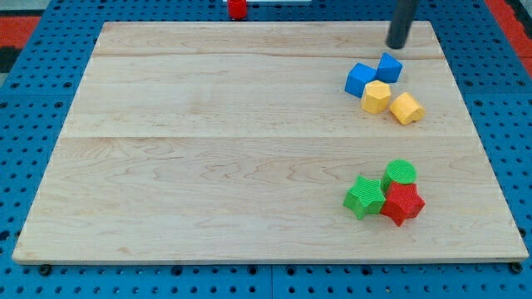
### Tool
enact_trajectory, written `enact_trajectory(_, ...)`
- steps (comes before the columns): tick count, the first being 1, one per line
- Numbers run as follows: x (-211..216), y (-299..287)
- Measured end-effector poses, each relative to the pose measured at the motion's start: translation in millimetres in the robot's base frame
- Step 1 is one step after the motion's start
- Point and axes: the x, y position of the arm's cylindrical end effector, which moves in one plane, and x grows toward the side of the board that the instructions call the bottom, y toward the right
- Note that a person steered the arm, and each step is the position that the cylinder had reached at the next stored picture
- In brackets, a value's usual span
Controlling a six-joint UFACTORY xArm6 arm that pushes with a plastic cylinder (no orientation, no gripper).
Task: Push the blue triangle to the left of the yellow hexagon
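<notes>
Two blue blocks sit at the board's upper right: one (pixel 360 79) on the left and one (pixel 389 67) just right of it, touching. I cannot tell which is the triangle. Just below them lie two yellow blocks. The left one (pixel 376 97) looks hexagonal and touches the left blue block. The other yellow block (pixel 406 108) lies to its right. My tip (pixel 397 46) stands just above the right blue block, toward the view's top, with a small gap between them.
A green star (pixel 364 197), a green cylinder (pixel 401 173) and a red star (pixel 402 203) cluster at the lower right. A red object (pixel 238 8) sits beyond the board's top edge. The wooden board (pixel 208 149) lies on a blue pegboard.
</notes>
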Motion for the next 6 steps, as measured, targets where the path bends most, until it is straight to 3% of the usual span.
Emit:
enact_trajectory(3,102.1,-79.5)
enact_trajectory(5,157.4,-82.5)
enact_trajectory(6,157.2,-92.6)
